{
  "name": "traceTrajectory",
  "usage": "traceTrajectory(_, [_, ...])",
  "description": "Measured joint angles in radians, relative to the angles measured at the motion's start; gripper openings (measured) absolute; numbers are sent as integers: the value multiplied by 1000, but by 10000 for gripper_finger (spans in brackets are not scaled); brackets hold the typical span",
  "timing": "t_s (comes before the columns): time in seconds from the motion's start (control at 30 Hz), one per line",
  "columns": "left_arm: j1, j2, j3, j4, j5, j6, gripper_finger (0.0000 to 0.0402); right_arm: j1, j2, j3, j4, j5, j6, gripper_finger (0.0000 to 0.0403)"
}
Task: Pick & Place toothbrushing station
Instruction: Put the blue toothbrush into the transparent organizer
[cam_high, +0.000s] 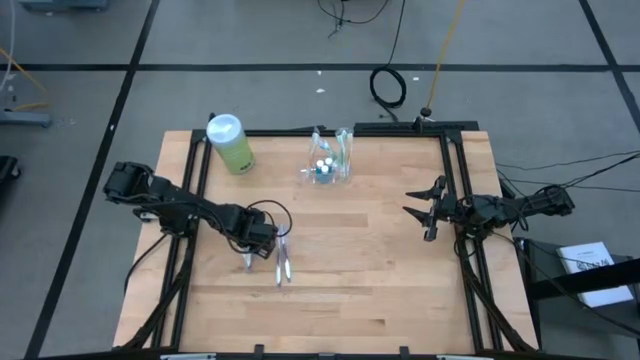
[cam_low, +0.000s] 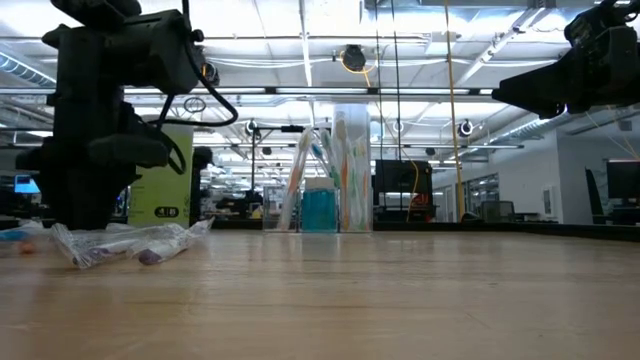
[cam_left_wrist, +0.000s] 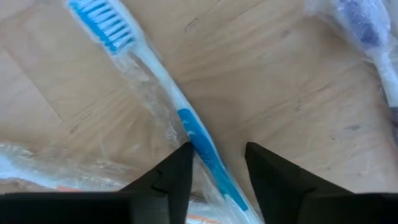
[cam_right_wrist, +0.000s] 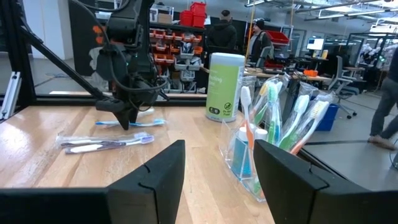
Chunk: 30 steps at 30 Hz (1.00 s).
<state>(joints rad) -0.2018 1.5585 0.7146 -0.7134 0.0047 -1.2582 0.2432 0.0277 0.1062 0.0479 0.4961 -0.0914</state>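
left gripper (cam_high: 249, 262): your left arm reaches in from 9 o'clock, wrist pitched down, tips at the table; fingers (cam_left_wrist: 163, 180) parted around a wrapped blue toothbrush (cam_left_wrist: 186, 121), not clamped
right gripper (cam_high: 422, 212): your right arm waits at 3 o'clock, level above the wood, jaws apart, empty
toothbrushing station (cam_high: 329, 160): upright at 12 o'clock, brushes inside
green bottle (cam_high: 230, 143): 11 o'clock, standing up

The floor (cam_high: 250, 40) around the table was grey, crossed by dark tape lines, with a coiled black cable (cam_high: 388, 86) lying beyond the far edge. Bright strip lights (cam_low: 290, 40) ran overhead. Far off stood shelves of red bins (cam_right_wrist: 186, 25), and two people (cam_right_wrist: 239, 37).
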Motion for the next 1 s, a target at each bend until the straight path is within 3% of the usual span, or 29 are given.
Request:
traceTrajectory(0.37, [41,-5,-1,29,55,28,15,0,0,0,0,0,0,183])
traceTrajectory(1.0, [46,2,234,-10,-147,347,10,0,0,0,0,0,0,183])
